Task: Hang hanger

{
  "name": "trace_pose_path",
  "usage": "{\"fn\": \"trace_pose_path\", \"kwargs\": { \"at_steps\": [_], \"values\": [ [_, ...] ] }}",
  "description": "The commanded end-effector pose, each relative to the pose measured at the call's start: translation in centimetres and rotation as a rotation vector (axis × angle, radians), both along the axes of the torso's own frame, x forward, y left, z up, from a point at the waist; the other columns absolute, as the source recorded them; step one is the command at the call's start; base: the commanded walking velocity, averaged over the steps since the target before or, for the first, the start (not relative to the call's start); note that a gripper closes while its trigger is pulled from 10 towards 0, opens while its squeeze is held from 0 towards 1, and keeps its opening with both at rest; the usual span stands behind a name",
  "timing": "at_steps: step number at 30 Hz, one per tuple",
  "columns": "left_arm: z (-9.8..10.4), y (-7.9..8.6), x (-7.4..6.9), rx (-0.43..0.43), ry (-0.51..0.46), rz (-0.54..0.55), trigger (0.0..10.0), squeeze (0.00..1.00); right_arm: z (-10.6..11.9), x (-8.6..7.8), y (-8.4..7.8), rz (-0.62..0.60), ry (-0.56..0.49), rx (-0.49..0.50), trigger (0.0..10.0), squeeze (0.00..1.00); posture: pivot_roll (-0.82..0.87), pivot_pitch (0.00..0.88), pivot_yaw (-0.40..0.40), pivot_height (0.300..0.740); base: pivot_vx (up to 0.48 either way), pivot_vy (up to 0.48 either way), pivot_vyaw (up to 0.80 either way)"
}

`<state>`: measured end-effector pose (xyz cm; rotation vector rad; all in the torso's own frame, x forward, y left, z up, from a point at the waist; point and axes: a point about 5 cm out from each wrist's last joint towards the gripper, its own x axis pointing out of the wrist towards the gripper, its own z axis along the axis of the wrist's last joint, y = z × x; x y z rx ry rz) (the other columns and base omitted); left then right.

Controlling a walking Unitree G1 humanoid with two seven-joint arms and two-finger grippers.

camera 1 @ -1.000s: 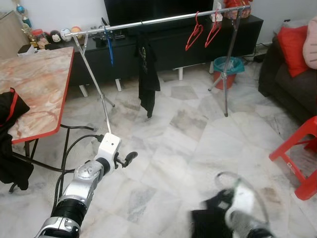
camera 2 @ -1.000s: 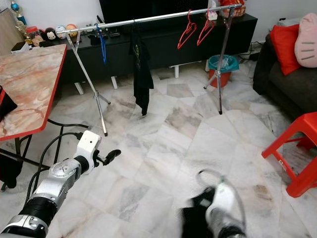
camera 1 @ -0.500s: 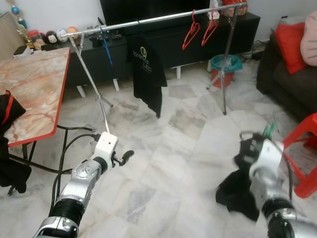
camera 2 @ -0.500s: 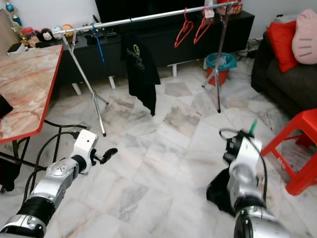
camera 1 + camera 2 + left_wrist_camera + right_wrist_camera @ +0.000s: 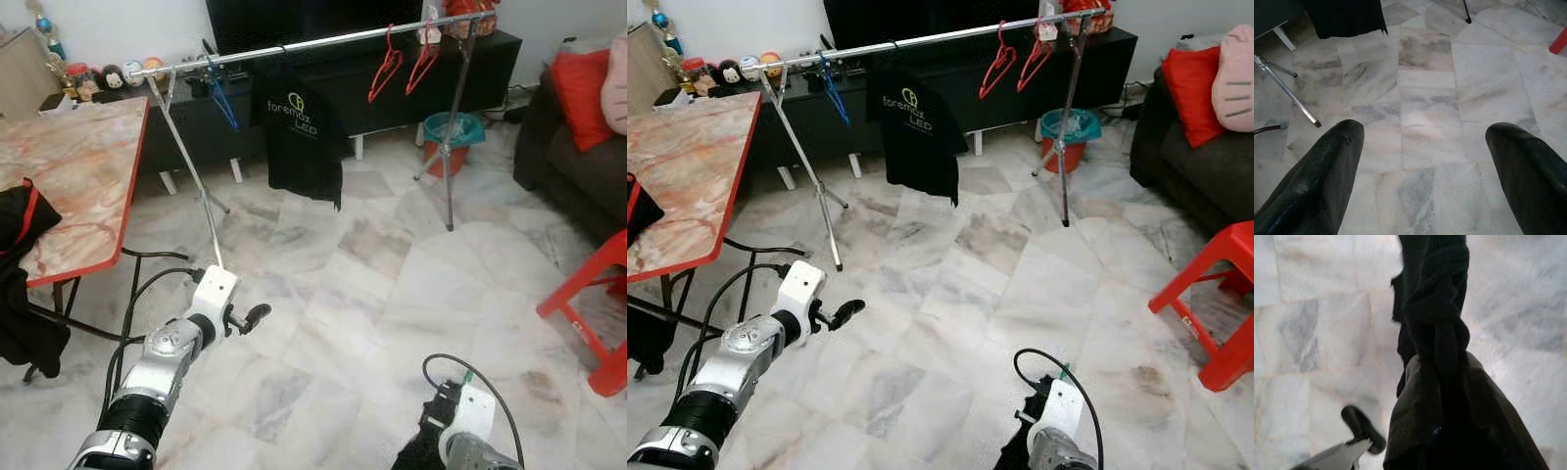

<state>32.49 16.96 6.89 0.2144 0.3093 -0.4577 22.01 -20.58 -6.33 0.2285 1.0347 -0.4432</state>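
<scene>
At lower right our right tool (image 5: pixel 1449 396) clenches dark cloth (image 5: pixel 1435 328); any hanger inside is hidden. Our left tool (image 5: pixel 1425 171) gapes over floor (image 5: pixel 1425 98). The rail (image 5: pixel 323 41) crosses upper frame.

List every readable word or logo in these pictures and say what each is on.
"foremax LED", with a round yellow logo above it: on the black shirt hanging from the rail.
The logo's inner detail is too small to read.
Nothing else carries readable text.
</scene>
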Motion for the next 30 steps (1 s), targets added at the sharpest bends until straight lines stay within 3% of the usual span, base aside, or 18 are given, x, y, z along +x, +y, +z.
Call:
{"fn": "trace_pose_path", "kwargs": {
  "at_steps": [1,2,4,6,10,11,16,18,20,24,30],
  "values": [
    [0.0,0.3,-0.1,0.031,0.008,-0.012,10.0,0.00,2.5,3.4,-1.1,0.007,-0.155,-0.064,10.0,0.00,-0.19,0.000,0.098,0.740,0.000,0.000,0.00],
    [0.0,0.3,-0.1,0.031,0.008,-0.012,10.0,0.00,2.5,3.4,-1.1,0.007,-0.155,-0.064,10.0,0.00,-0.19,0.000,0.098,0.740,0.000,0.000,0.00],
    [0.0,0.3,-0.1,0.032,0.009,-0.012,10.0,0.00,4.5,5.4,-2.2,0.068,-0.254,-0.179,10.0,0.00,-0.18,0.000,0.095,0.740,0.000,0.000,0.00],
    [0.0,0.3,-0.1,0.034,0.009,-0.011,10.0,0.00,6.9,7.3,-3.3,0.049,-0.379,-0.241,10.0,0.00,-0.18,0.000,0.095,0.740,0.000,0.000,0.00],
    [0.0,0.3,-0.1,0.039,0.007,-0.009,10.0,0.00,8.6,8.4,-4.5,-0.010,-0.460,-0.273,10.0,0.00,-0.19,0.000,0.095,0.740,0.000,0.000,0.00],
    [-0.1,0.3,-0.1,0.039,0.008,-0.011,10.0,0.00,8.2,7.9,-5.1,-0.089,-0.418,-0.246,10.0,0.00,-0.19,0.000,0.093,0.740,0.000,0.000,0.00],
    [-0.1,0.1,-0.2,0.037,0.012,-0.019,10.0,0.00,5.8,6.3,-3.9,-0.074,-0.290,-0.139,10.0,0.00,-0.19,0.000,0.091,0.740,0.000,0.000,0.00],
    [-0.2,0.0,-0.3,0.035,0.016,-0.025,10.0,0.00,2.4,3.1,-1.6,-0.006,-0.105,-0.053,10.0,0.00,-0.18,0.000,0.091,0.740,0.000,0.000,0.00],
    [-0.2,0.2,-0.3,0.040,0.019,-0.027,10.0,0.00,1.3,1.8,-0.7,-0.022,-0.058,0.002,10.0,0.00,-0.18,0.000,0.092,0.740,0.000,0.000,0.00],
    [-0.2,0.3,-0.4,0.043,0.022,-0.030,10.0,0.00,1.0,1.5,-0.1,0.010,-0.055,0.010,10.0,0.00,-0.18,0.000,0.095,0.740,0.000,0.000,0.00],
    [-0.3,0.1,-0.4,0.047,0.027,-0.038,10.0,0.00,1.7,2.6,0.1,0.040,-0.090,-0.004,10.0,0.00,-0.18,0.000,0.097,0.740,0.000,0.000,0.00]
  ]
}}
